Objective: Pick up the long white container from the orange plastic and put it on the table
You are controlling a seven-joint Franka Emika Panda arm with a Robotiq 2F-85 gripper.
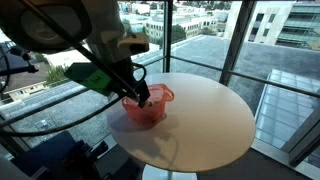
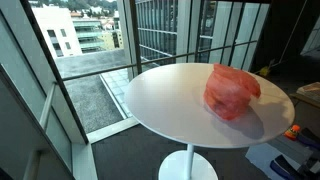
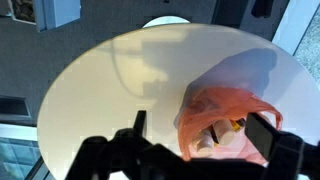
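Note:
The orange plastic bag [image 1: 150,110] stands on the round beige table [image 1: 205,125], near its edge on the arm's side; both also show in an exterior view, the bag [image 2: 231,92] and the table [image 2: 170,100]. In the wrist view the bag [image 3: 215,105] holds the long white container [image 3: 222,132], leaning beside another whitish cylinder [image 3: 205,141] and a yellow-black item [image 3: 238,123]. My gripper [image 3: 201,120] is open, just above the bag with its fingers on either side of the contents. In an exterior view it [image 1: 143,98] hangs over the bag's rim. It holds nothing.
The table's edge is close to the bag on the arm's side. Glass walls and railings surround the table [image 1: 240,40]. A wide bare stretch of tabletop [image 3: 110,80] lies beyond and beside the bag.

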